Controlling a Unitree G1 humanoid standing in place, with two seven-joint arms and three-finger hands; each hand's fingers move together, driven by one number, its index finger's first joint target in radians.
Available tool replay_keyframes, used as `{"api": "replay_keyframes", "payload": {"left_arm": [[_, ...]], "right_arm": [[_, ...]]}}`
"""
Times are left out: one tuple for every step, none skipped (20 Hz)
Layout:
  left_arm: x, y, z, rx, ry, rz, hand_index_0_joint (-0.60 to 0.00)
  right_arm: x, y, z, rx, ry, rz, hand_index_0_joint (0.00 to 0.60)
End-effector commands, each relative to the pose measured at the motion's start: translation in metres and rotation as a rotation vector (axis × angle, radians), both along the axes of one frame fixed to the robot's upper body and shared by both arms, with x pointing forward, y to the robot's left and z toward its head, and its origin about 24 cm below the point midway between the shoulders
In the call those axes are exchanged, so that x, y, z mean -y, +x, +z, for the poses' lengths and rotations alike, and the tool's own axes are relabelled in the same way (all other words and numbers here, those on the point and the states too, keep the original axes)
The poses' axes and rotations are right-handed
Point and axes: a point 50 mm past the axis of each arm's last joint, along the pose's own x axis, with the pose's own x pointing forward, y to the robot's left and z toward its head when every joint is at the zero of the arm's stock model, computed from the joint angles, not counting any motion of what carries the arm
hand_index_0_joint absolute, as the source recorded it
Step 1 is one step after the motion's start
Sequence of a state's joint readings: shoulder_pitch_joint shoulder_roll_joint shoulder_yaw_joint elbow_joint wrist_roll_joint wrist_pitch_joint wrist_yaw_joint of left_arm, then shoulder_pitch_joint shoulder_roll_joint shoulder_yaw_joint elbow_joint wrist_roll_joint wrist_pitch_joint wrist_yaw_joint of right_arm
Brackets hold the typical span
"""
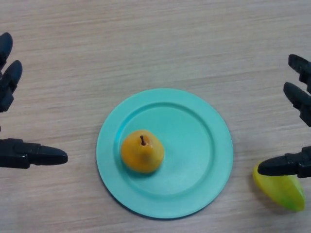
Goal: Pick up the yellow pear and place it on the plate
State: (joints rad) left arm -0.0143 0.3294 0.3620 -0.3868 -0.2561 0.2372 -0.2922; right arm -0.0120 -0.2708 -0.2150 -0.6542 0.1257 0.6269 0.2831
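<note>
Pear [142, 151] sits on the plate [204, 145] (left of centre), well clear of both hands. Left hand [19, 153] and right hand [291, 165] spread open, holding nothing.

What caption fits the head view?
Yellow pear sits on the teal plate, both hands open beside it.

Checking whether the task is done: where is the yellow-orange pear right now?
In the head view, the yellow-orange pear sits on the round teal plate, left of the plate's centre, between the two open black hands and touched by neither.
</note>
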Motion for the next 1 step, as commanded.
{"api": "replay_keyframes", "payload": {"left_arm": [[-0.0034,-0.0067,0.0374,0.216,0.122,0.025,0.000]], "right_arm": [[0.0024,-0.0067,0.0342,0.242,-0.082,0.020,0.000]]}}
